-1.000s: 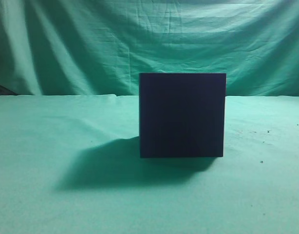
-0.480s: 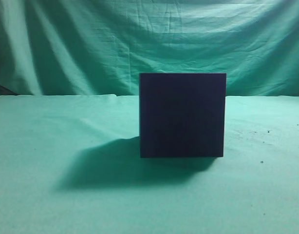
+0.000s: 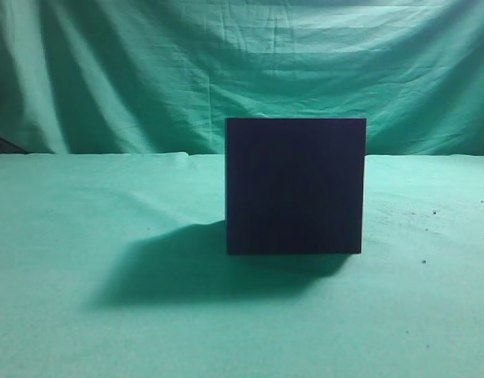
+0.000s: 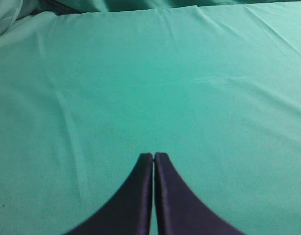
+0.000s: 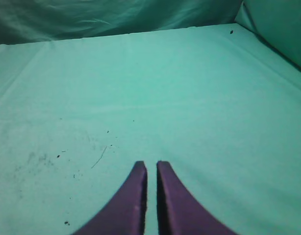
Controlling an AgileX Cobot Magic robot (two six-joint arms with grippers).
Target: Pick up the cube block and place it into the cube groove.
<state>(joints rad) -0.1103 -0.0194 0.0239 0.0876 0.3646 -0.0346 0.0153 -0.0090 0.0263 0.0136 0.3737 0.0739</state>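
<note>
I see the cube groove (image 3: pixel 295 186) standing at the tabletop (image 3: pixel 84 331) centre; no cube block visible. My left hand (image 4: pixel 154 155) and right hand (image 5: pixel 151 165) hover pinched narrow, empty, pointing twelve o'clock.

Right wrist camera. The right arm's pincer (image 5: pixel 151 169), two dark purple curved fingers (image 5: pixel 128 205), is entering from the bottom edge and pointing up the frame; its tips are lying almost together, a thin slit parting them, with nothing between. Beneath it the counter (image 5: pixel 199 98), draped in smooth green cloth, is filling the field. Small dark specks (image 5: pixel 58 156) and one thin fibre-like thread (image 5: pixel 98 157) are lying scattered on the cloth left of the tips. Darker folded green fabric (image 5: pixel 111 17) is hanging along the far edge.
</note>
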